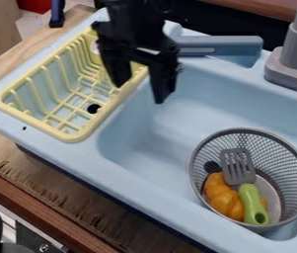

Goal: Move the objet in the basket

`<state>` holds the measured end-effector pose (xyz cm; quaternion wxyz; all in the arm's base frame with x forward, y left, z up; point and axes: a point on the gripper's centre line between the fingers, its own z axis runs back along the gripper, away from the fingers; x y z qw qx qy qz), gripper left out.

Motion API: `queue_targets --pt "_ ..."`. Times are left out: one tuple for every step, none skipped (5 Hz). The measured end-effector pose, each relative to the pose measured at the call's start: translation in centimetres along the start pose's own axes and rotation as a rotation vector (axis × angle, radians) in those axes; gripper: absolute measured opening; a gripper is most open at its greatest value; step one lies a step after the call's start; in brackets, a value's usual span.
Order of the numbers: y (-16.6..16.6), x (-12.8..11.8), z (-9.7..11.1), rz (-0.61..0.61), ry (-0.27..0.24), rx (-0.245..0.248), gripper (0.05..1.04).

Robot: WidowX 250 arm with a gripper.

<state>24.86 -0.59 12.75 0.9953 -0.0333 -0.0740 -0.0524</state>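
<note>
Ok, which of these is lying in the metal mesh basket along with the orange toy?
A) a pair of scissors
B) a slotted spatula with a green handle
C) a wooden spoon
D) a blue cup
B: the slotted spatula, grey-headed and green-handled, lies in the mesh basket against the orange toy.

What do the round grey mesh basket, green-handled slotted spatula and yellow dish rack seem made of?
Mesh basket: likely metal, slight sheen, fine grey mesh with a smooth rim.
Spatula: smooth green handle, rounded and evenly coloured, probably plastic; dull grey head, plastic or metal.
Dish rack: matte, probably plastic or plastic-coated wire, given its rounded, evenly yellow bars.
</note>
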Motion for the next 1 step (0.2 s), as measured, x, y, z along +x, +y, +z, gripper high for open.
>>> queue_targets --pt "-1.48 1.72 -0.08 -0.026 -0.035 -0.01 0.997"
